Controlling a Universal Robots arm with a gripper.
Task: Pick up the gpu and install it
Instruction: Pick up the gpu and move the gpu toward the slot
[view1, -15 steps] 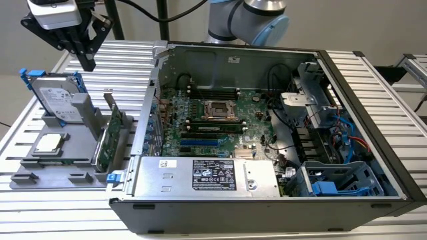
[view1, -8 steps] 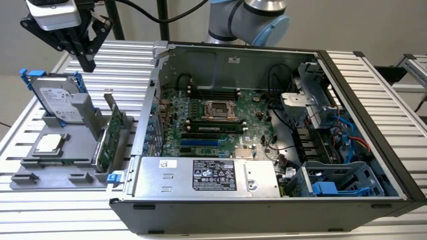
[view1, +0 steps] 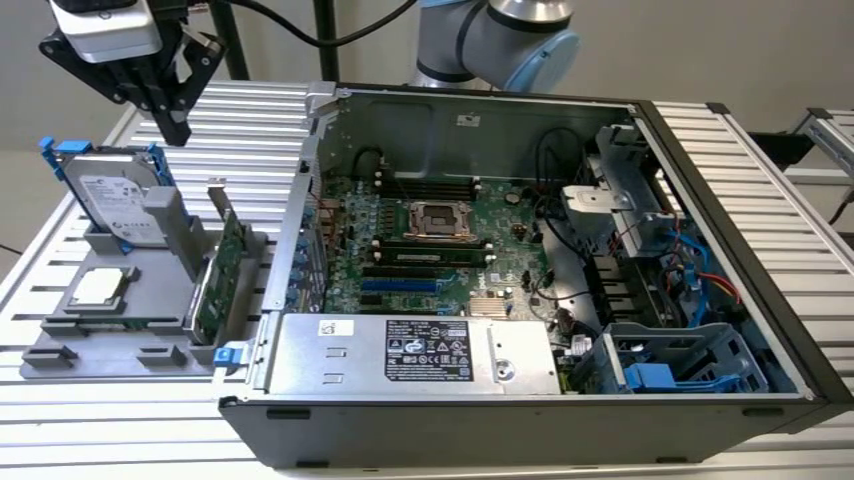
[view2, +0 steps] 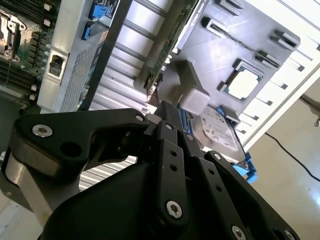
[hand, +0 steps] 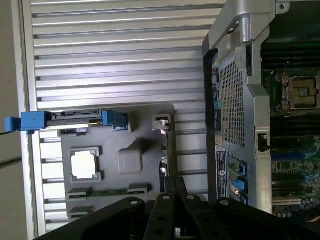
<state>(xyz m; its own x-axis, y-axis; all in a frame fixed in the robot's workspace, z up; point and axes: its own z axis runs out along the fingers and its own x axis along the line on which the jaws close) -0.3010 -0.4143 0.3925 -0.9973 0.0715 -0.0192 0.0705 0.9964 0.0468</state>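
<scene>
**Gripper Position: Above Holder**

The gripper (view1: 175, 128) hangs above the gray holder (view1: 60, 355), pointing down, with its fingers closed together and empty. The gpu (view1: 218, 268) stands on edge in the holder, between the hard drive (view1: 114, 195) and the case (view1: 534, 430).

A ribbed metal table (view1: 254, 110) carries a grey parts holder (view1: 80, 355) near its edge on the exterior view's left, with an open computer case (view1: 534, 430) just beside it.
</scene>
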